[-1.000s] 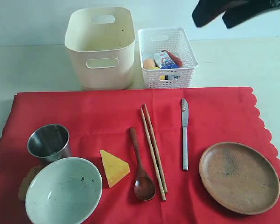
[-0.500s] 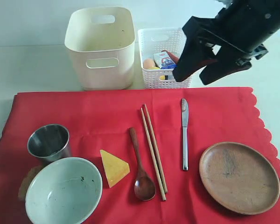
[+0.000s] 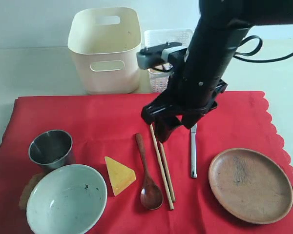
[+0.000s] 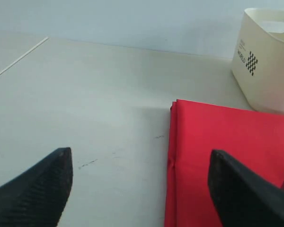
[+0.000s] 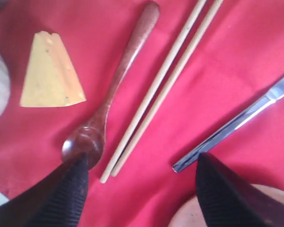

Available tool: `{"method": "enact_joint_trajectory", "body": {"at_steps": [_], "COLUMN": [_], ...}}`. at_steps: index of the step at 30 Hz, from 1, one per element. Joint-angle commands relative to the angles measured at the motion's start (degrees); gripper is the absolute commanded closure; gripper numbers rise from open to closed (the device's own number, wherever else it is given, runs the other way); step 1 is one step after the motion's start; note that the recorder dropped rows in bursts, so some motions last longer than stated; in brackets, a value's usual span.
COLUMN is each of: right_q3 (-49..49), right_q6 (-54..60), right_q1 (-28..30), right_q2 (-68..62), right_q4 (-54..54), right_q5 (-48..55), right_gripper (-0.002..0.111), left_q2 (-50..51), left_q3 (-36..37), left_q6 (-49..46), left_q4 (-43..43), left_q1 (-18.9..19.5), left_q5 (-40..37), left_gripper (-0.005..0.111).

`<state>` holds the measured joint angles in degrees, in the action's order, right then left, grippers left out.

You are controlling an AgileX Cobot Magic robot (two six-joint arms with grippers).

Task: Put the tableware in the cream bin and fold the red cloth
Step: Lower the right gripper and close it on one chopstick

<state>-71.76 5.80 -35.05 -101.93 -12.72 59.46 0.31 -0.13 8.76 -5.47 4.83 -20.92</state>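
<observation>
Taking the red cloth (image 3: 88, 117) as my dial in the exterior view: it lies spread flat, and all the tableware rests on it, none in the cream bin (image 3: 83, 73). The bin stands off the cloth at 11 o'clock, beside a white lattice basket (image 3: 168, 36) at 12. The steel cup (image 3: 51, 147) sits at 9 o'clock, with the pale speckled bowl (image 3: 66, 200) just beside it at 7. A cheese wedge (image 3: 119, 174), dark wooden spoon (image 3: 145, 170), wooden chopsticks (image 3: 163, 170) and silver table knife (image 3: 193, 151) run across the middle. The round brown plate (image 3: 250, 185) fills 4 to 5. My right gripper (image 3: 173, 126) hovers near centre over the chopsticks' far ends, jaws spread wide and empty. My left gripper (image 4: 138, 156), jaws likewise apart and empty, hangs over the bare table (image 4: 85, 94) beside the cloth's corner.
</observation>
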Motion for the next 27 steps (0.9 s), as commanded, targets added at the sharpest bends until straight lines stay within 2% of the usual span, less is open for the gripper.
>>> {"method": "enact_joint_trajectory", "body": {"at_steps": [1,9,13,18,27], "right_q3": [-0.18,-0.18,-0.18,-0.18,-0.18], "right_q6": [-6.45,-11.39,-13.28,-15.95,-16.63], "right_q1": [-3.97,-7.57,-7.61,-7.61,-7.61], "right_q2": [-2.87,-6.96,-8.95,-10.47,-13.71], "right_q4": [7.03,9.22,10.19,11.82,12.34], "right_q5": [-2.00,-5.44,-6.56,-9.28,-10.56], "right_gripper": [0.046,0.046,0.047,0.053,0.053], "left_q2": [-0.31,-0.31,-0.31,-0.31,-0.31], "left_q3": [0.13,0.13,0.13,0.13,0.13], "left_q6": [0.19,0.19,0.19,0.19,0.19], "left_q4": [0.14,0.14,0.14,0.14,0.14], "left_q1": [-0.15,-0.15,-0.15,-0.15,-0.15], "left_q5": [0.58,0.58,0.58,0.58,0.58], "left_gripper": [0.031,0.031,0.031,0.031,0.031]}}
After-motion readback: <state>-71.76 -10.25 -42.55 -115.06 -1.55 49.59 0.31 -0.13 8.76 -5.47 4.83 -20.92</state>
